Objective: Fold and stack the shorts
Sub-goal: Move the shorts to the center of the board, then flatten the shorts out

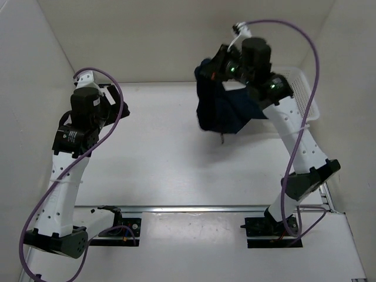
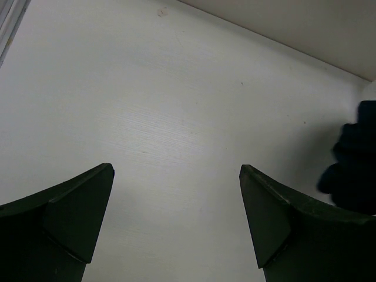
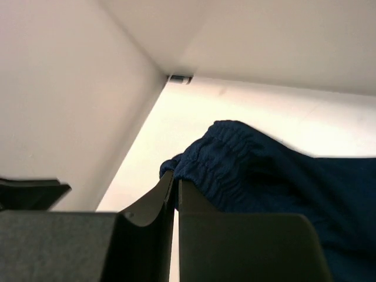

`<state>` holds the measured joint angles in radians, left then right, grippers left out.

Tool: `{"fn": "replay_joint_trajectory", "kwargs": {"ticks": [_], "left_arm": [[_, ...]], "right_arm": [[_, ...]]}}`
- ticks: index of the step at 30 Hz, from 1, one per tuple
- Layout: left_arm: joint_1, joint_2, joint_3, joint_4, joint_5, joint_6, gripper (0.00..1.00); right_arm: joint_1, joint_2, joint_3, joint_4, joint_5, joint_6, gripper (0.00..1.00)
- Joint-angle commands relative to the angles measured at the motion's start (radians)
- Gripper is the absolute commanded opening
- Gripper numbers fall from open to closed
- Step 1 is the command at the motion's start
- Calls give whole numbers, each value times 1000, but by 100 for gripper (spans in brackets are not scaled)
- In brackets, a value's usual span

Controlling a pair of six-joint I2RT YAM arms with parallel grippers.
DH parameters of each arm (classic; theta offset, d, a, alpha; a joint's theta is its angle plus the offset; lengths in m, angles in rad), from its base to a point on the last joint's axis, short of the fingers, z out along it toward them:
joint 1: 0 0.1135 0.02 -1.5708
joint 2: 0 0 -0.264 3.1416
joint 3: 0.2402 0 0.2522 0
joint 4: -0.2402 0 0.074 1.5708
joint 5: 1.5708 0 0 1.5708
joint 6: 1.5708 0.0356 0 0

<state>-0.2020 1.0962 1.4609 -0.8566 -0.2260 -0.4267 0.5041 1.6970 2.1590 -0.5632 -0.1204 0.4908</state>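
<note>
Right wrist: right fingers (image 3: 187, 202) pinch the shorts (image 3: 264, 170) (left fingers (image 2: 70, 211) spread wide).

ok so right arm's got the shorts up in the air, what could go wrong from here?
1. The right gripper pinches only a small bit of gathered waistband on the shorts, so the fabric could slip out.
2. The shorts hang bunched, so they may land crumpled on the table and be hard to fold.
3. The left gripper is open and well off to the side, so there is no second hold to spread them.
</note>
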Motion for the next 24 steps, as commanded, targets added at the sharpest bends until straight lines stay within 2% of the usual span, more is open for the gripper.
{"fn": "replay_joint_trajectory", "kwargs": {"ticks": [1,2,5,6,7,9,13,15,17,21,24], "left_arm": [[16,-24,22,-38,71,16,100],[16,-24,10,-38,71,16,100],[16,2,-2,-61,160,29,100],[16,2,-20,-61,186,40,100],[16,11,-49,-61,203,40,100],[-16,45,-101,-61,264,40,99],[-83,122,-233,16,353,-6,91],[-103,152,-279,31,375,-35,91],[-129,174,-359,72,399,-99,99],[-215,183,-510,180,430,-190,99],[-267,237,-536,223,409,-201,99]], "right_arm": [[124,-83,-258,46,96,47,0],[145,-83,-321,55,96,78,0],[168,-83,-439,-18,87,89,39],[168,-83,-455,-42,111,89,56],[150,-127,-500,-59,140,77,67],[114,-196,-578,-69,207,65,70],[67,-226,-672,-99,220,42,55],[80,-202,-702,-112,191,32,55],[120,-159,-738,-112,166,32,61],[177,-88,-786,-84,147,66,76],[198,-28,-798,-40,74,75,78]]}}
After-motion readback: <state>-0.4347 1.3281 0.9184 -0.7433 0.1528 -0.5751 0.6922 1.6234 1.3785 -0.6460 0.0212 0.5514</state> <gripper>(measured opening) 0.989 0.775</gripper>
